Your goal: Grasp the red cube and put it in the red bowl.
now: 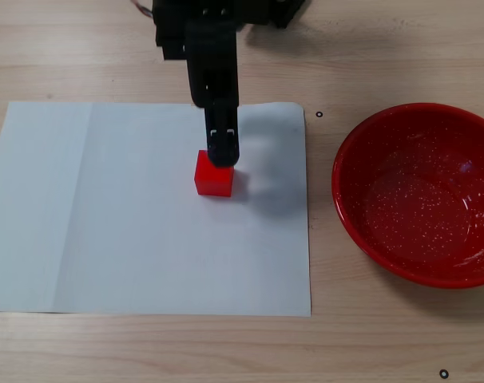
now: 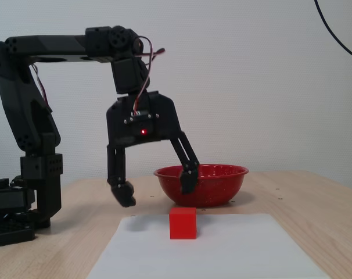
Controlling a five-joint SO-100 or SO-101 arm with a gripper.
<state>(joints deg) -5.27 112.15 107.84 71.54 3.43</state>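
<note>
The tool (image 2: 157,192) hangs spread wide just above the cube (image 2: 182,223), which sits on the paper (image 1: 130,231); next it likely must drop and pinch it.

Black arm (image 2: 54,49), red-white wires (image 2: 146,55), red LED (image 2: 143,131)

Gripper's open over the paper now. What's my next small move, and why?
Probably ease forward a touch, then lower. In a fixed view the gripper is open and its fingertips hang above the red cube. The cube sits under the right fingertip, not centred between the two. From above, the gripper overlaps only the cube's far edge, so dropping now risks landing on it.
</note>
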